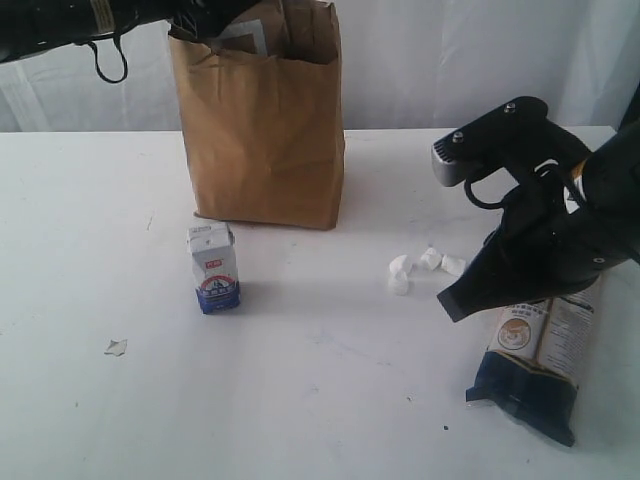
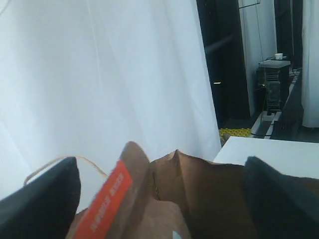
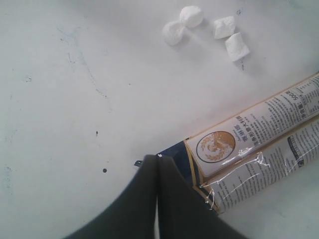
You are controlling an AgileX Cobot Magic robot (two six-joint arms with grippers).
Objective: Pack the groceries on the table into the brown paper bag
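The brown paper bag (image 1: 265, 130) stands upright at the back of the white table (image 1: 320, 410). My left gripper (image 1: 215, 20) hovers at the bag's mouth. In the left wrist view its jaws (image 2: 159, 189) stand wide open, and the copper-brown pouch (image 2: 119, 199) with an orange-red label sits loose between them, inside the bag (image 2: 214, 189). A small white-blue carton (image 1: 213, 267) stands in front of the bag. At the right lies the long dark-blue and cream packet (image 1: 535, 355) (image 3: 259, 139). My right gripper (image 1: 450, 305) (image 3: 157, 158) is shut and empty, its tips well above the packet's dark-blue end.
Several small white lumps (image 1: 420, 268) (image 3: 209, 27) lie on the table between the bag and the packet. A scrap of paper (image 1: 116, 347) lies at the front left. White curtains hang behind the table.
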